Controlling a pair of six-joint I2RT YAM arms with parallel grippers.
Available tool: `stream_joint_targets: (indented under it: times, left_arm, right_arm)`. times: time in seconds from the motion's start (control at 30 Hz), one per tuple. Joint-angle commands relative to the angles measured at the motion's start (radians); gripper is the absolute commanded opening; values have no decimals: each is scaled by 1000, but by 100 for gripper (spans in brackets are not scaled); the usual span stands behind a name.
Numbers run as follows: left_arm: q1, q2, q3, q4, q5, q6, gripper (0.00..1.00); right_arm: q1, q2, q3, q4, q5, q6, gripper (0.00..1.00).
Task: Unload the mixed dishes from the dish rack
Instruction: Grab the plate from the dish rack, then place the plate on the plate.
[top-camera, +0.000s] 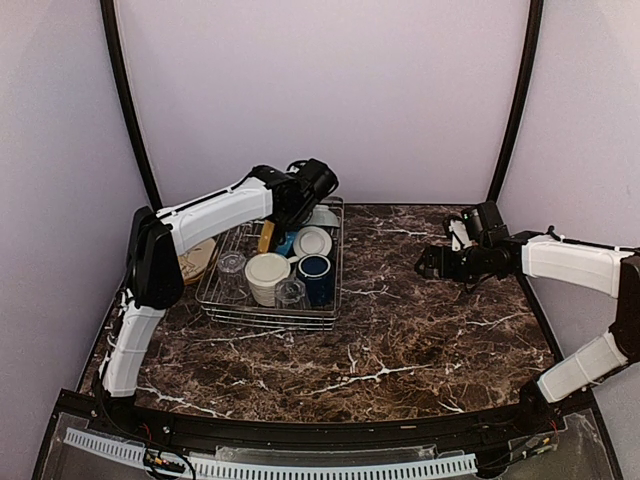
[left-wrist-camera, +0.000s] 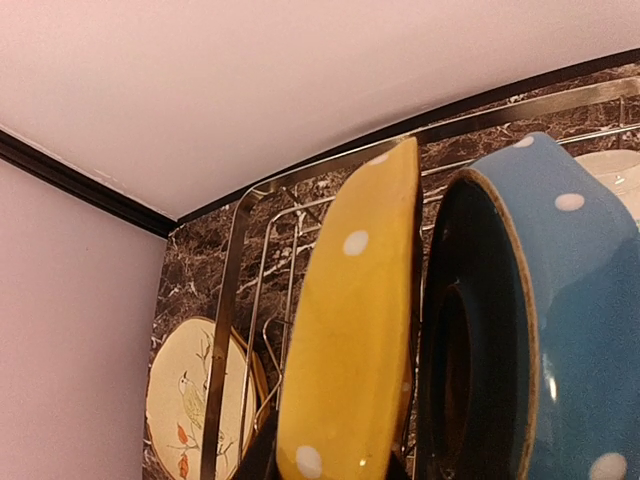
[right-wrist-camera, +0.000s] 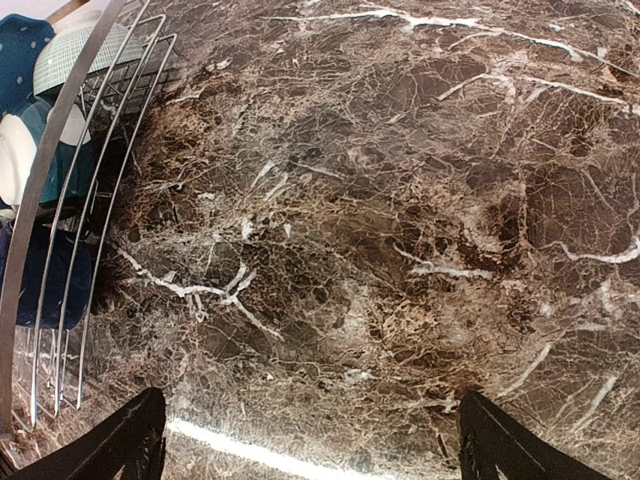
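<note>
Yellow glazed ceramic, white-dotted: yellow plate (left-wrist-camera: 350, 320), the item being taken.

Location: on edge at the far end of the rack (top-camera: 225, 300), close beside the blue plate (left-wrist-camera: 570, 300), whose dark hollow faces it.

Handling, as judged: stiff, fairly heavy, slick under the glaze, and it chips if knocked. Best hold is at the rim nearest the gripper, with the fingers across the thickness. Lift straight out so that it clears the blue plate and the wires.

Left gripper (left-wrist-camera: 330, 468): a dark finger shows on either side of the yellow plate's rim. Whether they press on it cannot be told.

Right gripper (right-wrist-camera: 320, 440): fingers wide apart, holding nothing, over bare table (right-wrist-camera: 400, 250) to the right of the rack and apart from it.

Also in rack: cream bowl (top-camera: 267, 275), white bowl (top-camera: 312, 241), mug (top-camera: 316, 268) and two glasses (top-camera: 232, 265). The glasses are judged thin-walled, slippery and the most fragile.

Outside rack, at its left wall: floral plate (top-camera: 198, 258). Lying or leaning, cannot tell.
</note>
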Motion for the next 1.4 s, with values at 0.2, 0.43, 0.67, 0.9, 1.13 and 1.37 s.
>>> stream_joint_targets:
  times: [0.2,0.43,0.67,0.9,1.13,1.37]
  left_arm:
    - [-62,-62,143,-30,-181,141,1]
    - [-66,-117,178,-16,-176,206,1]
    - [-66,-225,166,61,-147,290,1]
    - [-11,-403,50,90,-48,283,1]
    - [217,-676,-261,126,317,74,1]
    - [594,-947,-773,386,835,-170,1]
  right_arm:
    - [8,3,12,22,3,5,99]
    - [8,5,9,25,2,8,99]
    - [8,8,14,20,2,10,99]
    - [8,7,11,25,0,14,99]
    - [17,27,22,30,-7,19,99]
    - [29,47,34,26,0,20,99]
